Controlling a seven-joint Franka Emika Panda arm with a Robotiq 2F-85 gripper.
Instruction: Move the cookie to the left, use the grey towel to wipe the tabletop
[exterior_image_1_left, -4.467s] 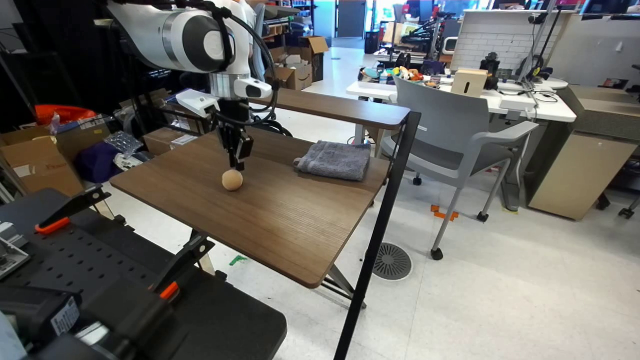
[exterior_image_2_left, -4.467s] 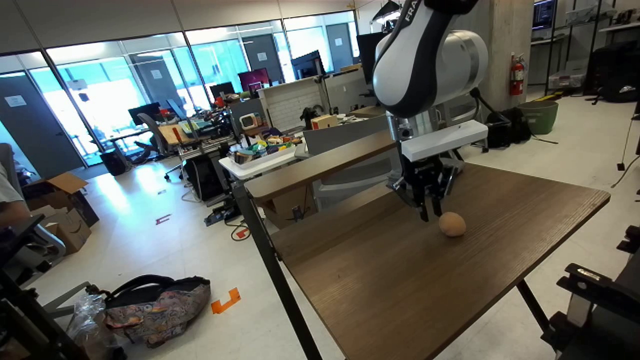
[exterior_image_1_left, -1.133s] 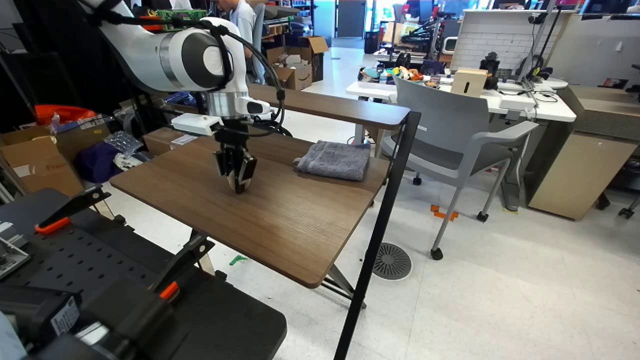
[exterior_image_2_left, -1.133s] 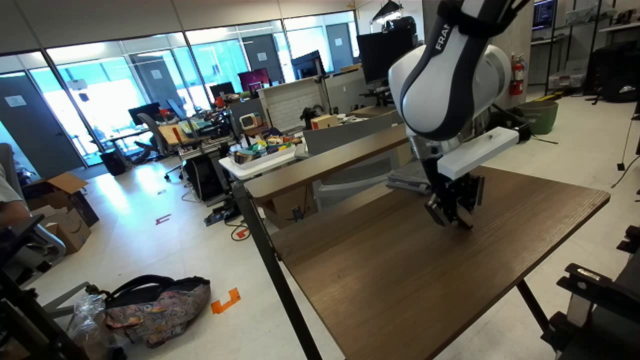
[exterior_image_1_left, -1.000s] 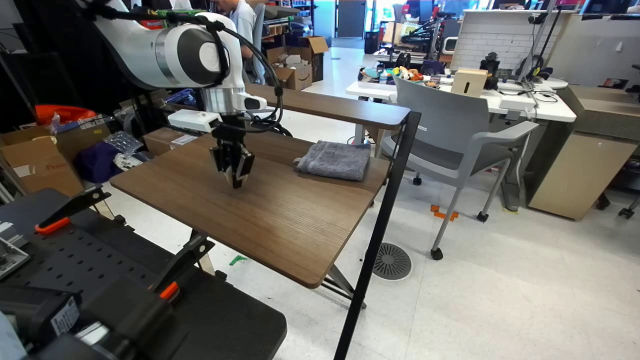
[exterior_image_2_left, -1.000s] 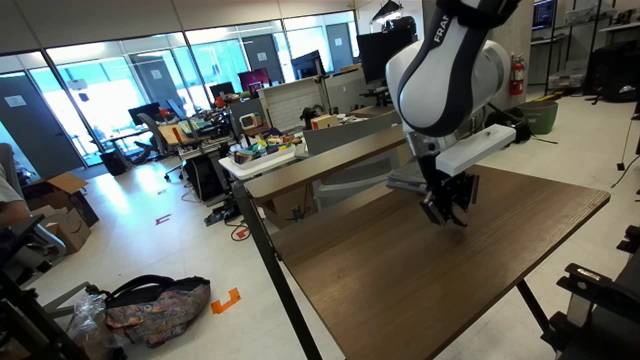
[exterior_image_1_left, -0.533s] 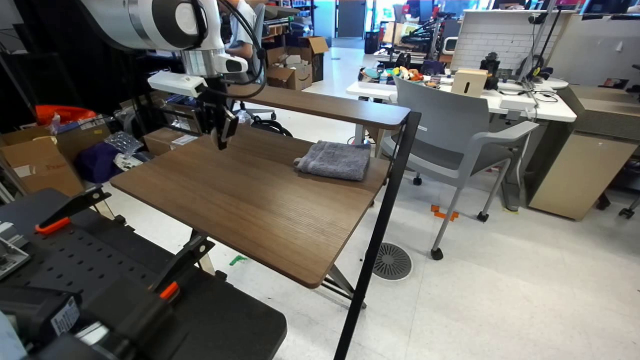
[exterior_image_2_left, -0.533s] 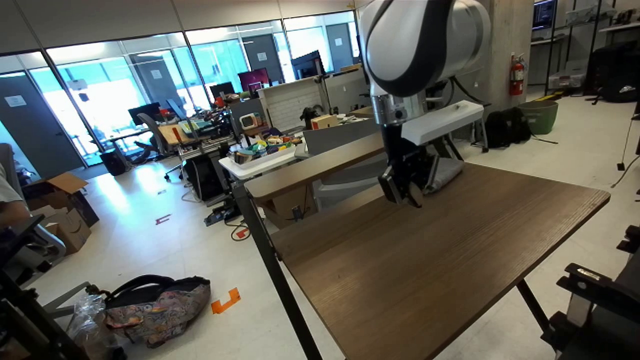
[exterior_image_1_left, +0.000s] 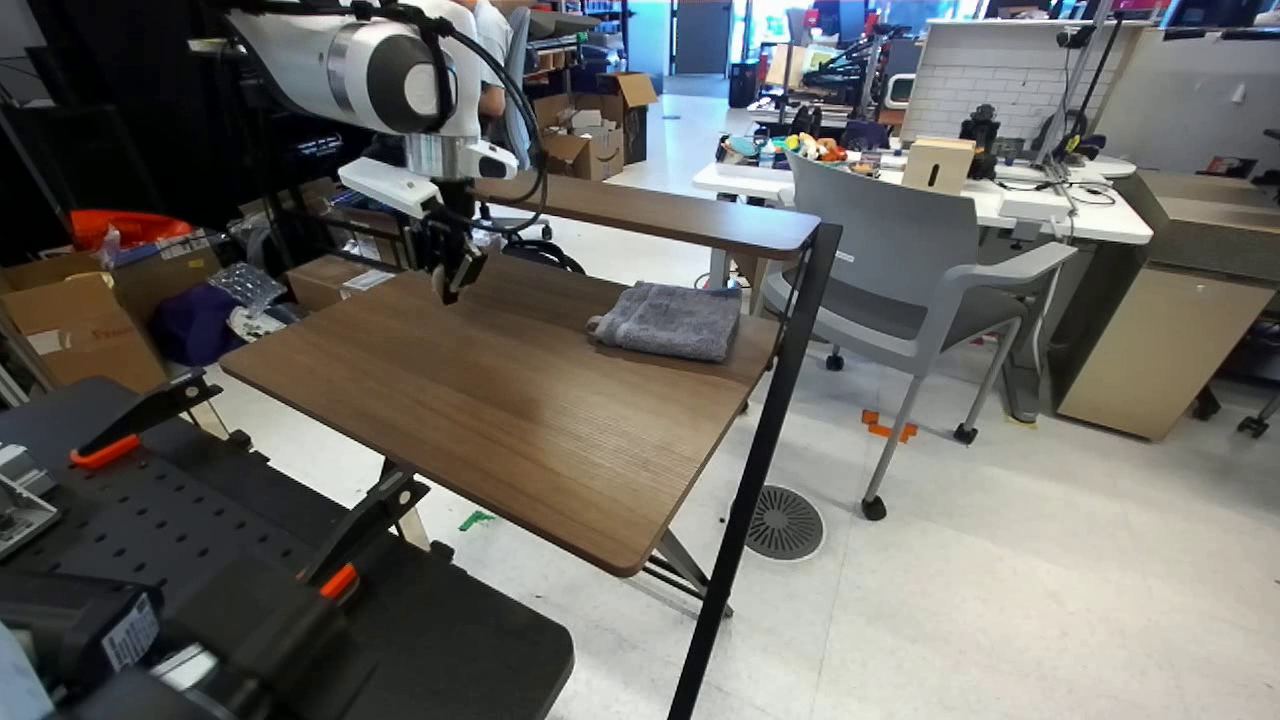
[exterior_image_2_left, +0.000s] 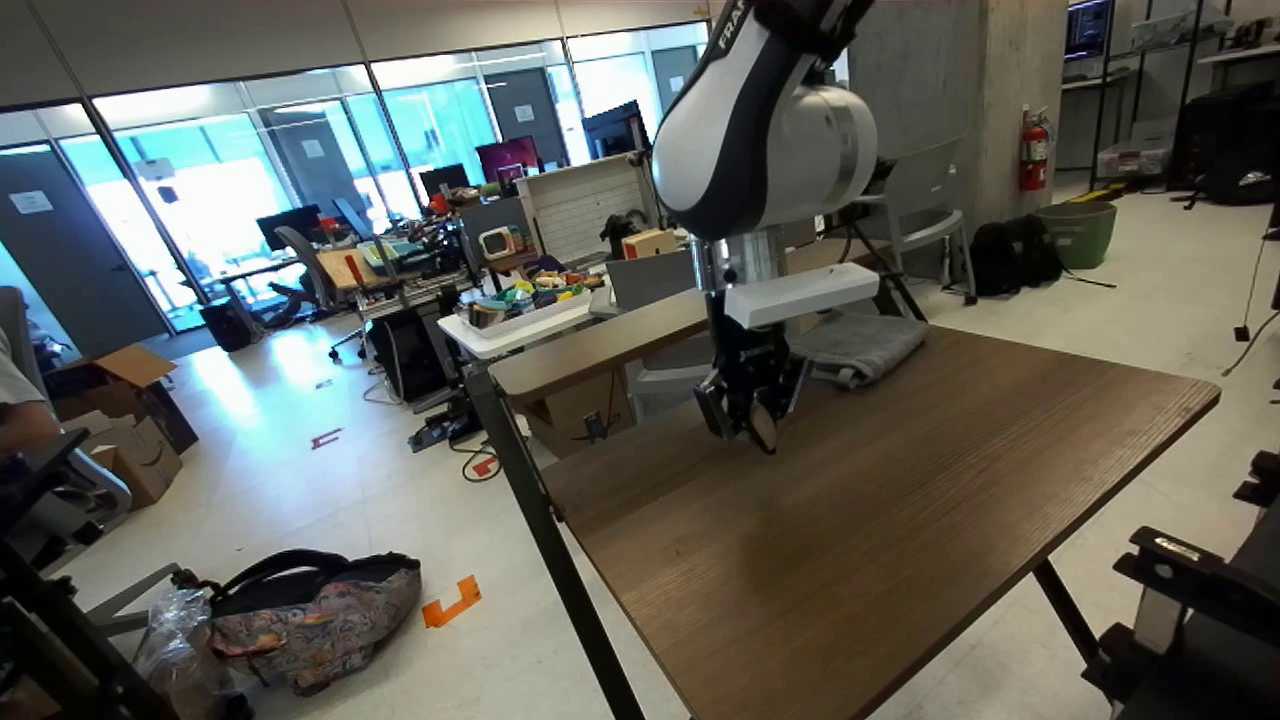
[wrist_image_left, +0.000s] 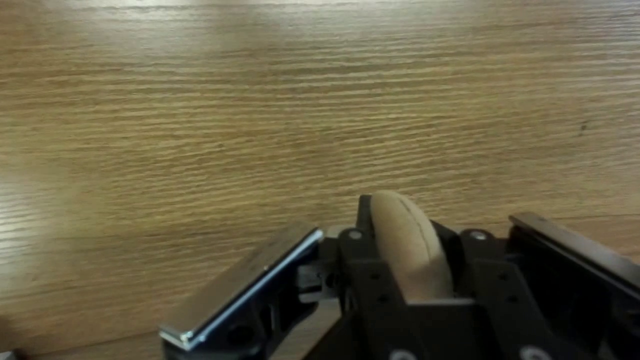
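My gripper (wrist_image_left: 404, 218) is shut on the cookie (wrist_image_left: 409, 245), a tan lump squeezed thin between the black fingers, a dark crease running along it. In both exterior views the cookie (exterior_image_2_left: 763, 428) shows as a pale sliver at the fingertips, seemingly held above the tabletop (exterior_image_1_left: 520, 420); how high is hard to judge. The grey towel (exterior_image_1_left: 670, 320) lies folded at one end of the brown wood-grain tabletop, well apart from the gripper (exterior_image_1_left: 448, 288). Behind the gripper in an exterior view, the towel (exterior_image_2_left: 865, 345) is partly covered at its left.
A raised brown shelf (exterior_image_1_left: 660, 212) on black posts (exterior_image_1_left: 770, 440) runs along one long side of the tabletop. A grey chair (exterior_image_1_left: 890, 250) stands beyond the towel end. A black perforated bench (exterior_image_1_left: 400, 620) with clamps faces the opposite long side.
Several seconds ago the cookie lay on the tabletop; then the gripper took it. Over the last second it rose with the cookie and went left in both exterior views, then dipped. The towel stays put.
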